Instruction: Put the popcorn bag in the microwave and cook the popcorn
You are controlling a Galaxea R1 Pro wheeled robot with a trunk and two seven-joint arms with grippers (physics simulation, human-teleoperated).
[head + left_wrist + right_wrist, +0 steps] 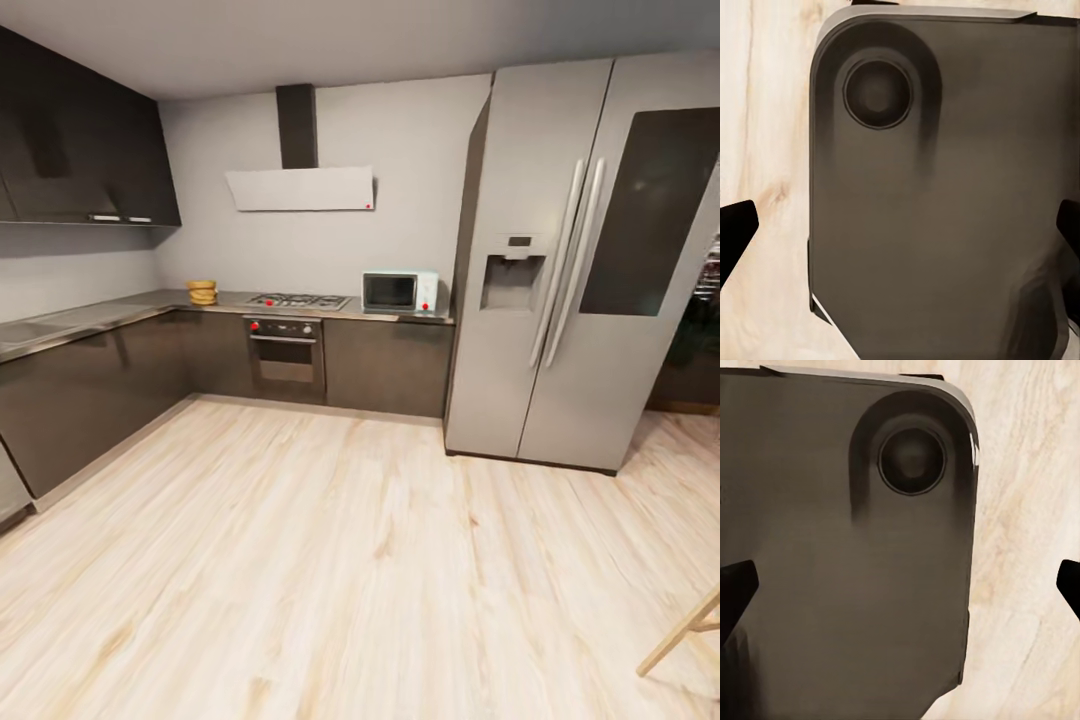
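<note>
The tan-yellow popcorn bag [202, 292] stands on the grey countertop [120, 312] near the far corner, left of the gas hob. The pale mint-white microwave [399, 292] sits with its door closed at the counter's right end, beside the fridge. Both are far across the room. My left gripper [900, 236] hangs open over the robot's dark base and the wood floor, its black fingertips [736, 225] wide apart. My right gripper [900, 592] is open the same way, with a black fingertip [736, 585] at each side and nothing between them.
A built-in black oven [285, 356] with red knobs sits under the hob [298, 300]. A tall steel fridge [580, 270] stands at the right. Light wood floor [330, 560] stretches between me and the cabinets. A wooden leg [685, 630] pokes in at the lower right.
</note>
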